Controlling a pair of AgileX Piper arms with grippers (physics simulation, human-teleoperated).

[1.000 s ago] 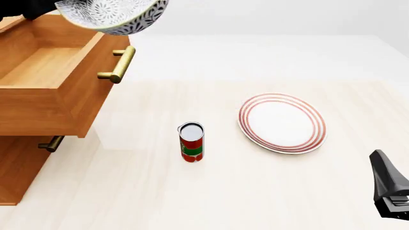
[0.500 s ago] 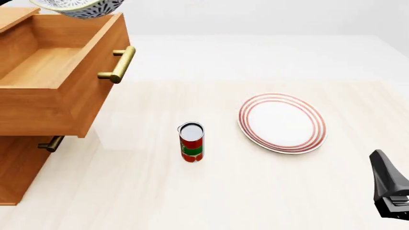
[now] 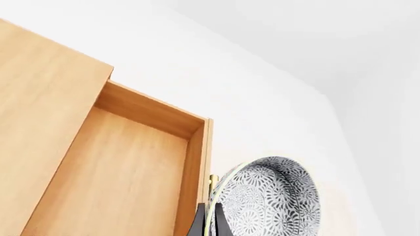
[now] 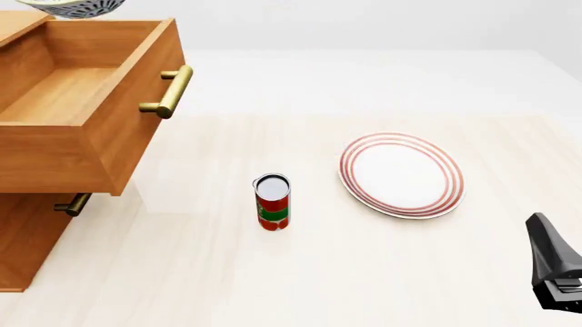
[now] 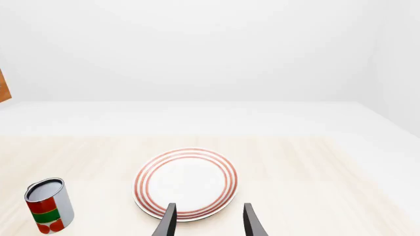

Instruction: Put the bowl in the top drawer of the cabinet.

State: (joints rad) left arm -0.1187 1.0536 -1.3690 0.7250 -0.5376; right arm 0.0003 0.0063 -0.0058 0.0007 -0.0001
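Note:
The speckled bowl (image 4: 73, 7) hangs above the back of the open top drawer (image 4: 73, 102), mostly cut off by the front view's upper edge. In the left wrist view my left gripper (image 3: 210, 223) is shut on the rim of the bowl (image 3: 272, 199), which is tilted on edge beside the drawer's front wall (image 3: 195, 172). The drawer is pulled out of the wooden cabinet (image 4: 23, 238) and its brass handle (image 4: 168, 90) faces right. My right gripper (image 5: 208, 222) is open and holds nothing; it stays low at the table's near right (image 4: 555, 272).
A red-ringed white plate (image 4: 401, 174) lies right of centre. A red and green can (image 4: 272, 202) stands upright in the middle of the table. The lower drawer is shut, and its small brass handle (image 4: 73, 203) sits under the open one.
The bowl has moved left and farther up, from over the drawer's front right corner to above its back. It is now nearly out of the front view. The right arm has not moved.

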